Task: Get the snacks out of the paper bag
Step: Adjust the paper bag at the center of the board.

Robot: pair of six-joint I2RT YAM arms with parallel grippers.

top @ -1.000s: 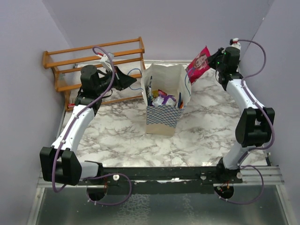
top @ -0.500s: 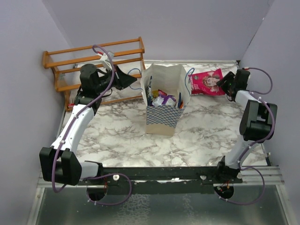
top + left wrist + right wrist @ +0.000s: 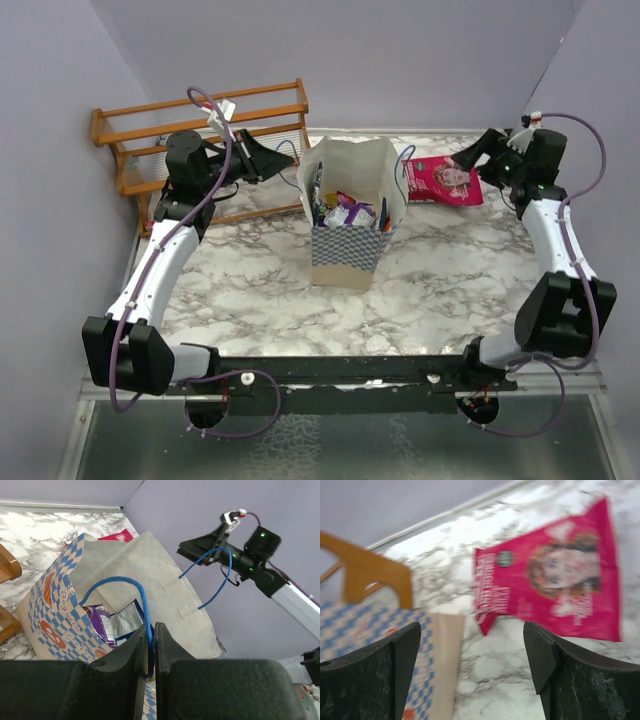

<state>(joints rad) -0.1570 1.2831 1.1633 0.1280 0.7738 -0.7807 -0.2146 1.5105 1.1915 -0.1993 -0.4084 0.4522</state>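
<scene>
Pinching the blue handle [image 3: 120, 579] of the bag [image 3: 345, 250] with the left end effector [image 3: 151, 630], likely to keep the mouth open, frame centre. Hovering the right end effector [image 3: 471, 627], spread, over the pink packet [image 3: 447, 181] flat on the worktop [image 3: 250, 270], upper right, leaving more snacks [image 3: 350, 212] inside.

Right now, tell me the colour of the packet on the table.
The packet is magenta-pink; right wrist view shows it best.

Arms [image 3: 160, 265]: white links, black joints, purple cables [image 3: 601, 150] looping. Left gripper [image 3: 151, 630], right gripper [image 3: 470, 630]: matte black wedge fingers.
</scene>
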